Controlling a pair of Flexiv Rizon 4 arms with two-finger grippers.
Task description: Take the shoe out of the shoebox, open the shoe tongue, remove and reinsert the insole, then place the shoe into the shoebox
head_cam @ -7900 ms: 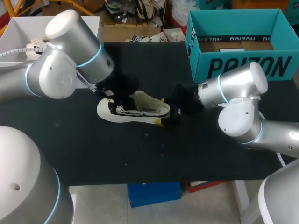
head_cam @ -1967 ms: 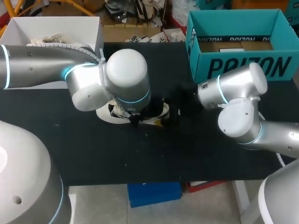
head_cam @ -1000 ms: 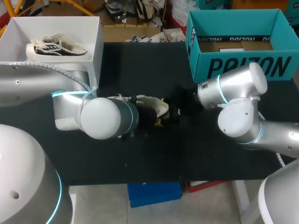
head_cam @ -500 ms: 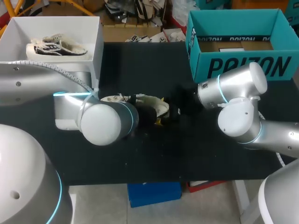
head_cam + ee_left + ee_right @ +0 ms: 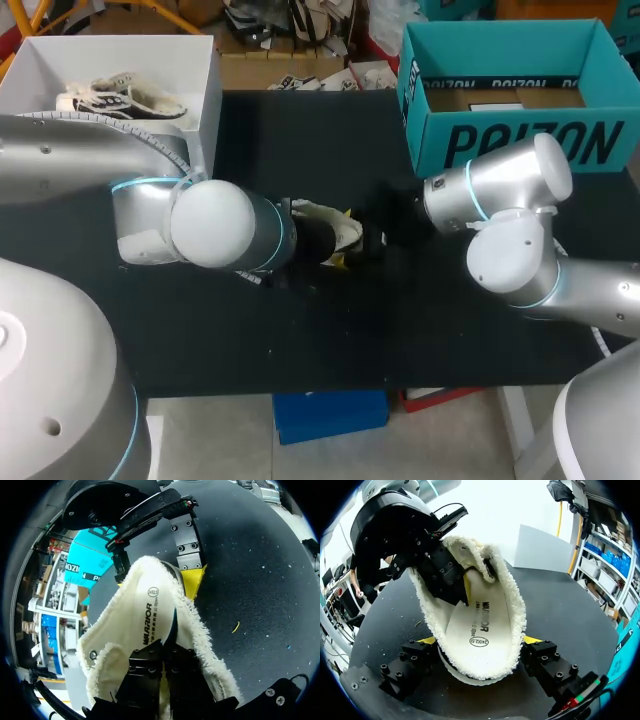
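White insole (image 5: 480, 625) in fleecy shoe (image 5: 518, 611) bears lettering.

Head view: fixed, high behind the robot, looking down over the bench (image 5: 330, 335). Both wrist views sit close on the shoe (image 5: 150, 615), facing each other from opposite ends; all three share it

Overhead room light is falling evenly across the head view. The left arm (image 5: 210, 222) shell is throwing soft glare. The black table (image 5: 300, 330) is swallowing shadows, so dark parts are merging into it. The right wrist view's background is blowing out white behind the shoe (image 5: 480, 625). Both wrist views are bending hard toward the rim.
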